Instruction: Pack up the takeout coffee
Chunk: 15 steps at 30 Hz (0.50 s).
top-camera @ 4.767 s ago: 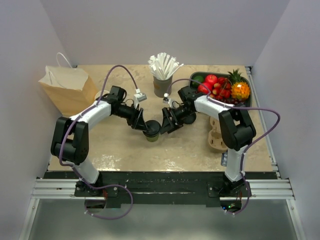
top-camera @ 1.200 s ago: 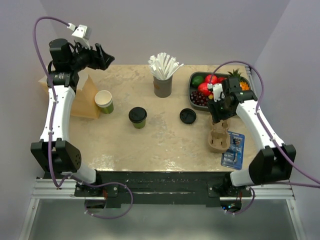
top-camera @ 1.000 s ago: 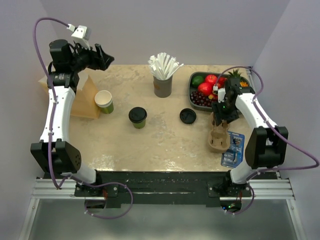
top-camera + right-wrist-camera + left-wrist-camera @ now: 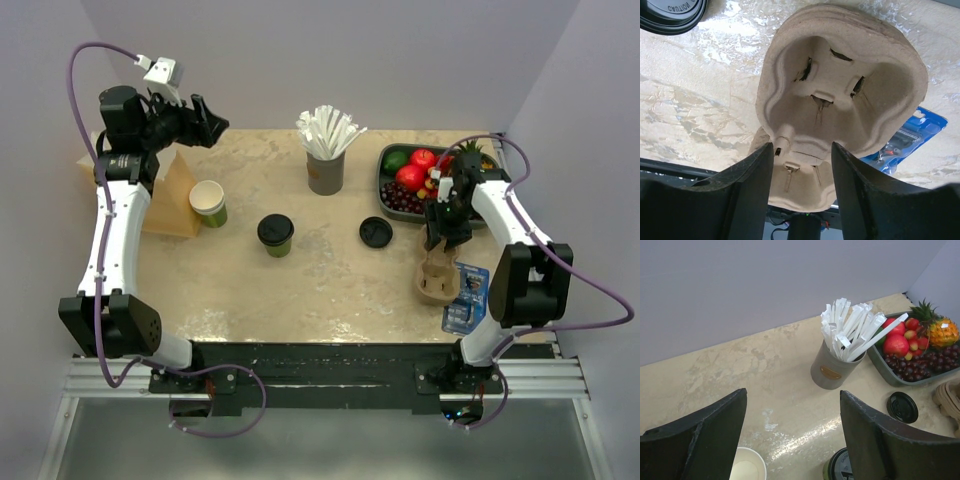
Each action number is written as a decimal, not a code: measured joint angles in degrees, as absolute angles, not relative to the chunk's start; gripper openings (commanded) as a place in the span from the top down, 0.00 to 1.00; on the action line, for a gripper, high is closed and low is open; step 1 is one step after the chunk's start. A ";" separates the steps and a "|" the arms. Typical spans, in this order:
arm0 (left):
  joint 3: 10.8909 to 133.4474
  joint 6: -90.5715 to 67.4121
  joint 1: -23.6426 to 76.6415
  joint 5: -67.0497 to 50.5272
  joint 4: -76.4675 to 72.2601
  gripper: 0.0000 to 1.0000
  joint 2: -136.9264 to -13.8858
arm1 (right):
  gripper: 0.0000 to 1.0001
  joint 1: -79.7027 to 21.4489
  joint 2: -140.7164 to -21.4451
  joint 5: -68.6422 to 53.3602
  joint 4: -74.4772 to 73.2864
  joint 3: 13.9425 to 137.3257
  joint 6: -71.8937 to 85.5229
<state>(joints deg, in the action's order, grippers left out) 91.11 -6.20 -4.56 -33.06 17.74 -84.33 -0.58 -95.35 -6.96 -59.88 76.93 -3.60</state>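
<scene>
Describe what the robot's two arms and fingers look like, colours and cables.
The left arm and right arm match: white link shells, black joints and bases. A purple cable loops along each, and a small white box sits by each wrist. The fingers are broad, matte black paddles.

Table [image 4: 330,290] bears takeout coffee [image 4: 275,232], lid [image 4: 375,232], carrier [image 4: 437,280], perhaps packet [image 4: 468,298].

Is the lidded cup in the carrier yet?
No: the lidded cup stands by itself, well left of the carrier.
</scene>
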 measured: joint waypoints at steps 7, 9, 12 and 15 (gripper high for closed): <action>91.07 -5.06 -4.47 -32.47 18.35 0.21 -84.36 | 0.51 -0.34 -97.30 -6.55 -60.14 76.93 -3.46; 91.07 -4.86 -4.47 -32.27 18.57 0.20 -84.36 | 0.51 -0.32 -98.00 -6.22 -60.71 77.21 -3.55; 91.07 -4.69 -4.47 -32.10 18.85 0.20 -84.53 | 0.52 -0.32 -98.87 -5.67 -62.04 78.81 -3.97; 91.07 -4.49 -4.47 -31.75 18.96 0.20 -84.88 | 0.53 -0.32 -99.81 -5.48 -63.31 81.14 -4.86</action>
<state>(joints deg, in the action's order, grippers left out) 91.07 -4.49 -4.47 -31.75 18.96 -84.88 -0.32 -99.81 -5.48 -63.31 81.14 -4.86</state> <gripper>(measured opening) 0.795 0.485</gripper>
